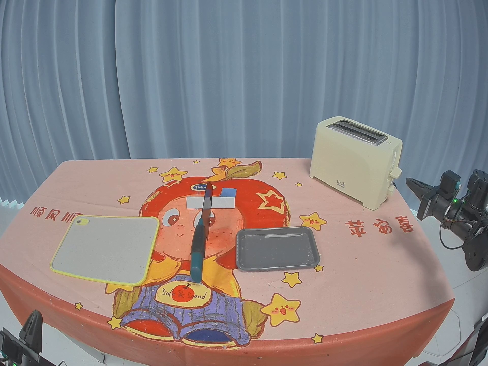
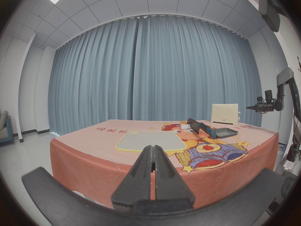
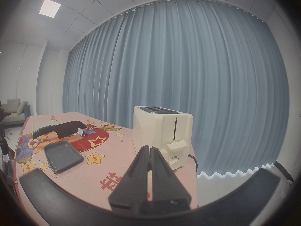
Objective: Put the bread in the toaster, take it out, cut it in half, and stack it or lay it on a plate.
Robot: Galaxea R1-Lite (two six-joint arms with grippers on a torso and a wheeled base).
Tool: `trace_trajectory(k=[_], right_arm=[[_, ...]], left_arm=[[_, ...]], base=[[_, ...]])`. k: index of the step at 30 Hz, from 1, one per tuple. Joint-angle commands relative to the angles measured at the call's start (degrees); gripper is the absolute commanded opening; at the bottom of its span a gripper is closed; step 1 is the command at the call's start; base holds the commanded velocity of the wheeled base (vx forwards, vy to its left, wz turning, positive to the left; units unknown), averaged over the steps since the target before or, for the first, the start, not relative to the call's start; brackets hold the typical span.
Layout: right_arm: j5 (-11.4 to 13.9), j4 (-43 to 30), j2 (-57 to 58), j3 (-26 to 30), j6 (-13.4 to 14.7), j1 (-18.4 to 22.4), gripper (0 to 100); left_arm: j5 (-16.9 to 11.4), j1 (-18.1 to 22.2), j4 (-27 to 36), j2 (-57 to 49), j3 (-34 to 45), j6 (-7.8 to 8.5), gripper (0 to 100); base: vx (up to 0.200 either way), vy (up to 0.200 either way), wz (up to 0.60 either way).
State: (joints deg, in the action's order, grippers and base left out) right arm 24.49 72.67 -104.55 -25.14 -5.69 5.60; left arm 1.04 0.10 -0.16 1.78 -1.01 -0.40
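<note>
Head view: toaster (image 1: 355, 161) right of centre at the far edge of the table (image 1: 386, 275), grey plate (image 1: 277, 248) mid-frame, knife (image 1: 200, 240) just left of it with its blade resting on a white-and-blue block (image 1: 216, 199), cutting board (image 1: 105, 249) at left. The left gripper (image 1: 31, 326) sits in the lower left corner, the right gripper (image 1: 413, 183) at the right edge near the toaster, not touching. Left wrist view: its fingers (image 2: 141, 170) are pressed together, nothing between them, cutting board ahead; the right gripper appears small beyond the toaster. Right wrist view: fingers (image 3: 138, 170) pressed together, empty, toaster close ahead, its lever (image 3: 177, 145) and dial (image 3: 172, 160) seen face-on here.
</note>
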Motion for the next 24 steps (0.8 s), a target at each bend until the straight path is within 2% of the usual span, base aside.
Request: trace_trajectory(k=[1, 24], right_arm=[[-0.1, 0.0, -0.1, 0.1, 0.0, -0.4, 0], [-0.2, 0.0, 0.0, 1.3, -0.2, -1.5, 0]], left_arm=[[0.0, 0.0, 0.0, 0.1, 1.0, -0.04, 0], [0.0, 0.0, 0.0, 0.1, 1.0, -0.04, 0]], base=[[0.0, 0.0, 0.0], [0.0, 0.0, 0.0]])
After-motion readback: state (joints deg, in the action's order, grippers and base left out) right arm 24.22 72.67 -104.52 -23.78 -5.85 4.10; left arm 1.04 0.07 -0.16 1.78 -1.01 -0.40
